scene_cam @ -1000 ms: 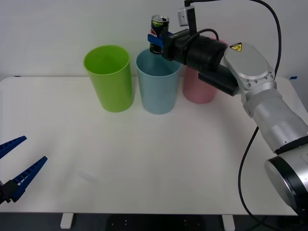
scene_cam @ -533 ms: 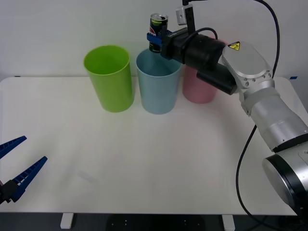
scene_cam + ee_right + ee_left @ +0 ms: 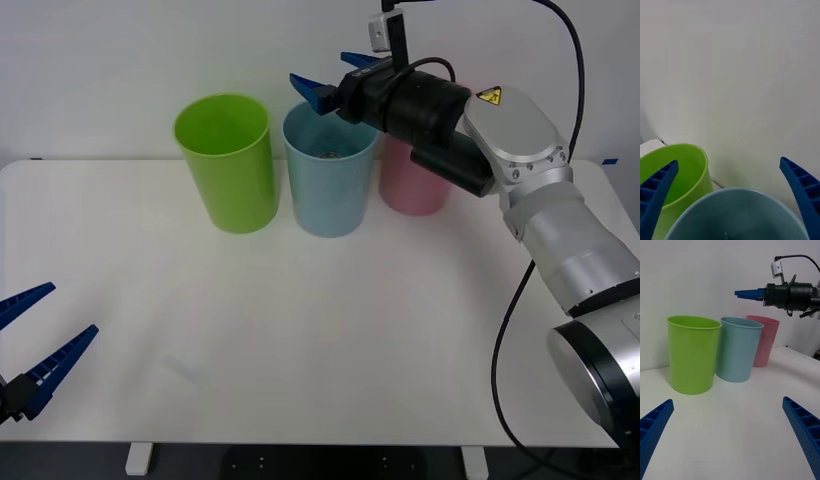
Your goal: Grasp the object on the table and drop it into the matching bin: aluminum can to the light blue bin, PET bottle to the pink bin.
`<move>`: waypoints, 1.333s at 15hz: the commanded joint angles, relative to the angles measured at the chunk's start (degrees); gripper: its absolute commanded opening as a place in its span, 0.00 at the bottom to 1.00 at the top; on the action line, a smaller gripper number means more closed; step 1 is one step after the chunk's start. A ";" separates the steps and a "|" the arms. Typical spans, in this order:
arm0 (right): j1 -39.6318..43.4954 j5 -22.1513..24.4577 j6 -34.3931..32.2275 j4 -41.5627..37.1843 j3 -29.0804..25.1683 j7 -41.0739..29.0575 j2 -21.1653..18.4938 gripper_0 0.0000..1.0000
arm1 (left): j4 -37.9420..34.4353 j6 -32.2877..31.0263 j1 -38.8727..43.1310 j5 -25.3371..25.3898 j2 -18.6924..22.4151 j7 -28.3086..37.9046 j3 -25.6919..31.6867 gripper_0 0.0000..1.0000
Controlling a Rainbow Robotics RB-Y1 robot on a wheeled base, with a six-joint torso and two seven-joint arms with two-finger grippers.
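- Lime green bin [image 3: 228,160], light blue bin [image 3: 329,180] and pink bin [image 3: 411,178] stand close together along the table's [image 3: 300,330] far edge; narrow gaps between them
- Near tabletop lies open for passage

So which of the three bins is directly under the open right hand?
The light blue bin, the middle one, between the lime green bin and pink bin; the right hand hovers above its rim.
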 commanded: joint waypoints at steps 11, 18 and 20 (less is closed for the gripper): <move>11.53 -6.11 -2.62 -15.39 -0.05 -0.29 -7.11 1.00 | 0.00 0.00 0.00 0.00 0.00 0.00 0.00 1.00; 28.32 -9.28 -2.97 -33.32 -2.33 0.67 -15.73 1.00 | 0.00 0.00 0.00 0.00 0.00 0.00 0.00 1.00; 33.33 -9.54 -4.81 -37.54 -4.71 1.20 -17.40 1.00 | 0.00 0.00 0.00 0.00 0.00 0.00 0.00 1.00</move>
